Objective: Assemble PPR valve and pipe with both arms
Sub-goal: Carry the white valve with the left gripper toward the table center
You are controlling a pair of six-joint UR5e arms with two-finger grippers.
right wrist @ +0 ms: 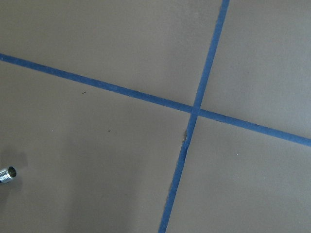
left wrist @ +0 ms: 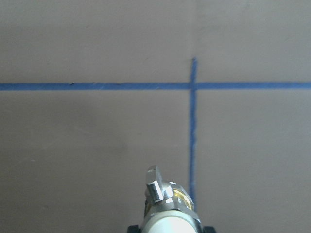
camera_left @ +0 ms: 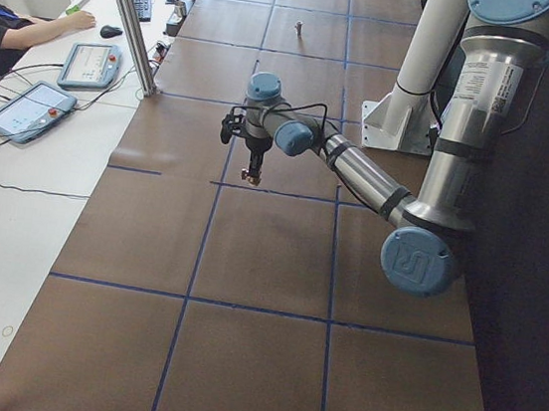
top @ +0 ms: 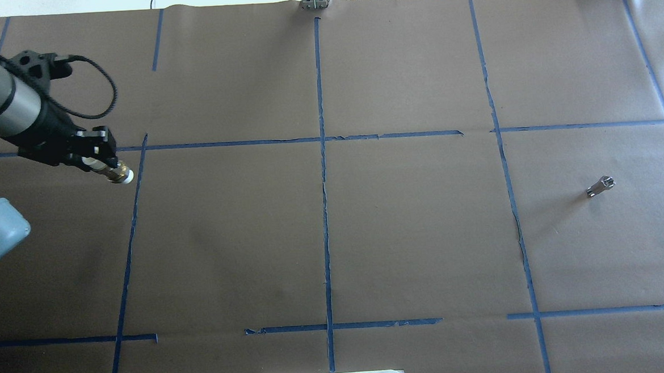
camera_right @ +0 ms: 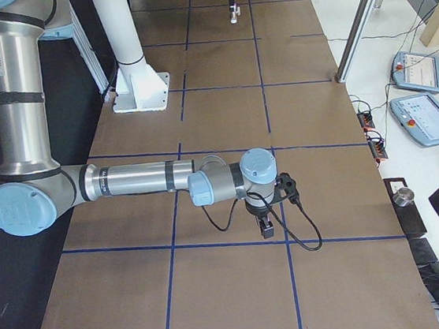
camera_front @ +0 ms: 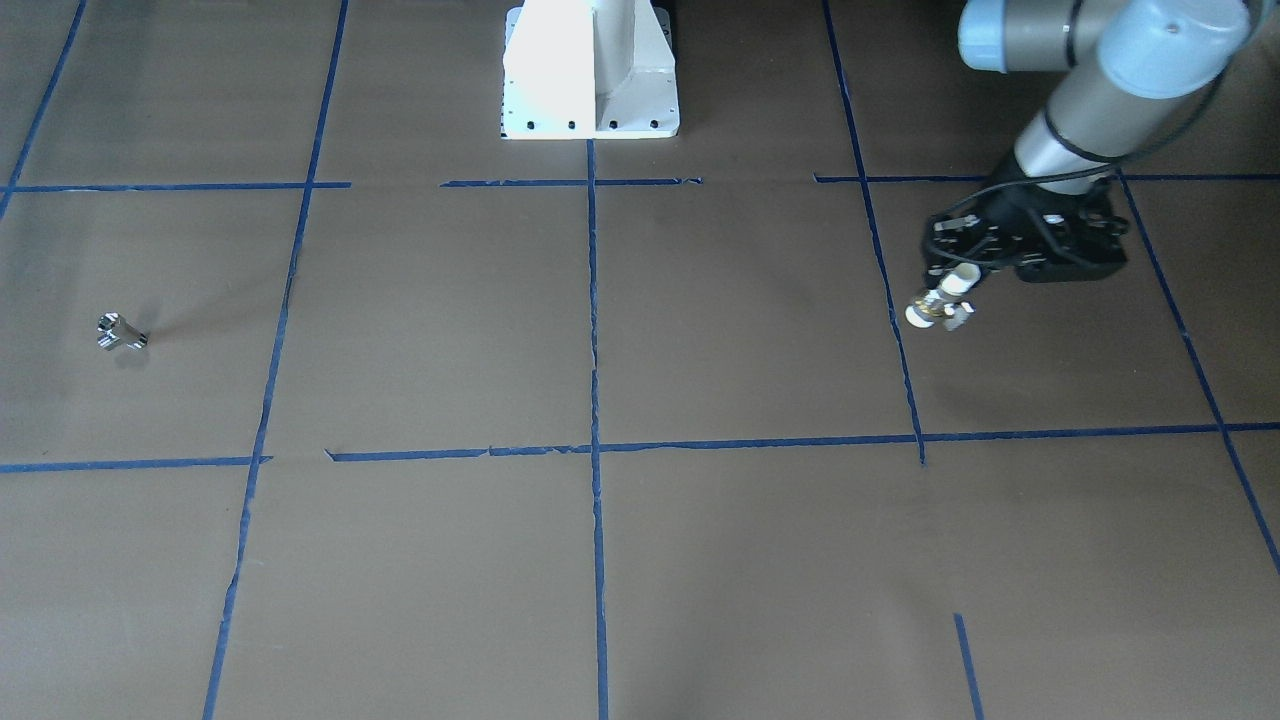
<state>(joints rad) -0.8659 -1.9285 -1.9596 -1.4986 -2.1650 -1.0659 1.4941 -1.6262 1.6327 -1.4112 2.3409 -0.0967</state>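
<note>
My left gripper is shut on one white end of the PPR valve and holds it above the table at the far left. The valve's brass band and other white end stick out past the fingers. It also shows in the front view and the left wrist view, knob to the left. The pipe, a small chrome T-shaped fitting, lies alone on the brown paper at the right. My right gripper shows only in the exterior right view, so I cannot tell its state. One threaded metal end shows at the right wrist view's edge.
The white pedestal base stands at the table's robot side. Blue tape lines divide the brown paper. An aluminium post stands at the far edge. Teach pendants and an operator's arm are on the white side table.
</note>
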